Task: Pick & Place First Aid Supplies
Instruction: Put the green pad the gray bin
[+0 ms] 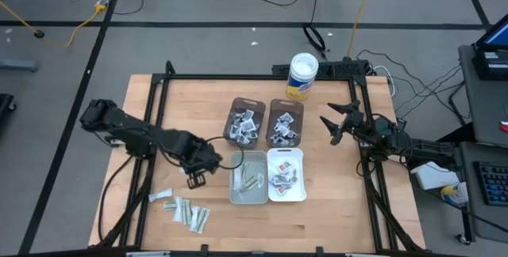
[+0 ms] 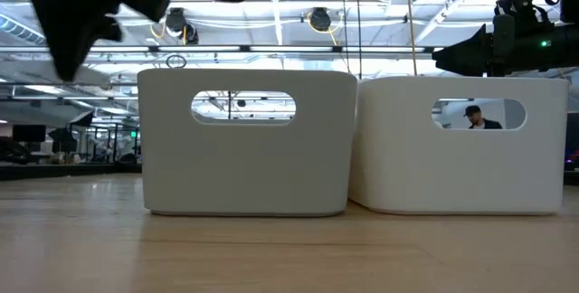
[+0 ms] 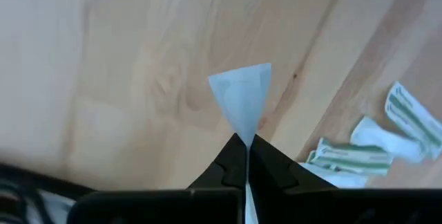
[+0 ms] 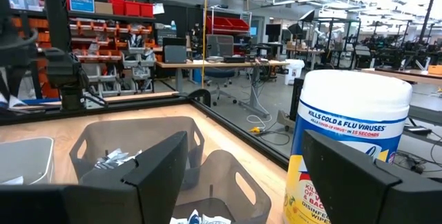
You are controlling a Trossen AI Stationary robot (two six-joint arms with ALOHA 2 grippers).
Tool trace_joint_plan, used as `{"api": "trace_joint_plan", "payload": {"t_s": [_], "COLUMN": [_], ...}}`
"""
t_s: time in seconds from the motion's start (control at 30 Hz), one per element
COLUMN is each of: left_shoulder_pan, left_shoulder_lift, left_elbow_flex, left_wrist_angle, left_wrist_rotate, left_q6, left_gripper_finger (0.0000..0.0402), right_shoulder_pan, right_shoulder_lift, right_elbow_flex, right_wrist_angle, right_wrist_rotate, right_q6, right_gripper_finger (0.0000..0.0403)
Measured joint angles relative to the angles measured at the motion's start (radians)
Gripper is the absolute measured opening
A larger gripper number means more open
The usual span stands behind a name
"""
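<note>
The left gripper [image 3: 246, 156] is clamped on one thin pale-blue sealed packet [image 3: 242, 101] by its middle, just beside the grey rectangular bin [image 1: 248, 179]. So slight a pinch could let it slip or twist free. The right gripper [image 1: 340, 121] waits spread apart beyond the bins.

Grey floor [image 1: 198, 3] with cables; workshop shelves with red bins [image 4: 128, 7] behind.

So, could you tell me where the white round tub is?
In the high view the white round tub stands at the table's far edge, just beyond the two brown bins, ahead of the open right gripper.
</note>
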Motion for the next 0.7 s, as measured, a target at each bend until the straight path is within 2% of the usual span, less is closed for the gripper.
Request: {"api": "trace_joint_plan", "payload": {"t_s": [0.13, 0.27, 0.43, 0.7], "left_shoulder_pan": [0.029, 0.058, 0.098, 0.128], "left_shoulder_lift": [0.001, 0.058, 0.193, 0.412], "left_elbow_flex": [0.056, 0.127, 0.266, 0.561], "left_wrist_angle": [-0.014, -0.058, -0.106, -0.114], "left_wrist_rotate": [-0.006, -0.007, -0.021, -0.02], "left_q6": [0.172, 0.268, 0.34, 0.379], "left_gripper_finger": [0.0007, 0.0004, 0.0006, 0.0007], "right_shoulder_pan": [0.0, 0.0, 0.0, 0.0], "right_shoulder_lift": [0.0, 0.0, 0.0, 0.0], "right_elbow_flex": [0.0, 0.0, 0.0, 0.0], "right_wrist_angle": [0.0, 0.0, 0.0, 0.0], "right_wrist_rotate": [0.0, 0.0, 0.0, 0.0], "right_q6": [0.0, 0.0, 0.0, 0.0], "right_gripper_finger": [0.0279, 0.0279, 0.0279, 0.0279]}}
